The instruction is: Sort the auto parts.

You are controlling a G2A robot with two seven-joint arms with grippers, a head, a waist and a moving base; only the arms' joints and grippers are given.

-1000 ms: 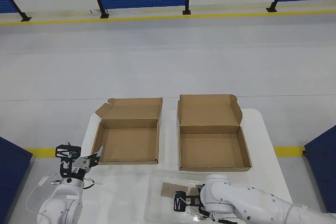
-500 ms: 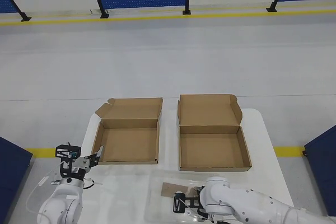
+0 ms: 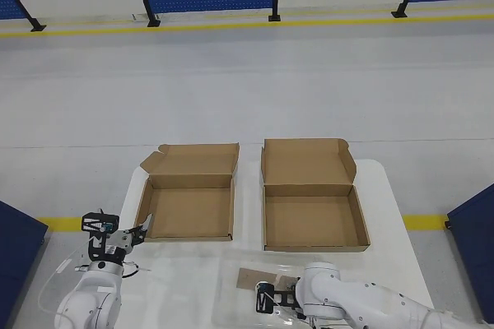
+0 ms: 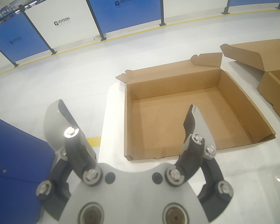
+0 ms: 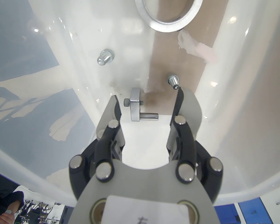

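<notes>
Steel part, small: flat plate (image 5: 134,104) with a short pin sticking out sideways, lying on the floor of the clear bin (image 5: 238,89).

- Right pincer (image 5: 148,96): moderately wide, holding nothing. One finger on each side of the plate-and-pin piece, gap left on both sides, no contact visible.
- One fingertip sits just beside a small bolt (image 5: 173,79). Cannot tell whether they touch.
- A second bolt (image 5: 105,57) lies apart on the other side. A large metal ring (image 5: 168,27) lies beyond, deeper in the bin.

Step, as judged: first pick from the bin. Both boxes are bare, so sorting is at its start.

Next move, as judged: close squarely on the plate without catching the neighbouring bolt, lift clear of the bin wall, carry to a box. Risk: the pin may let the piece twist in the grip.

- Left pincer (image 4: 126,107): spread wide, holding nothing, above the near left corner of the left cardboard box (image 4: 177,122).
- Right cardboard box (image 3: 313,222) stands beside it, a strip of white surface (image 3: 249,214) between them.
- The bin sits at the near edge, in front of the right box.
</notes>
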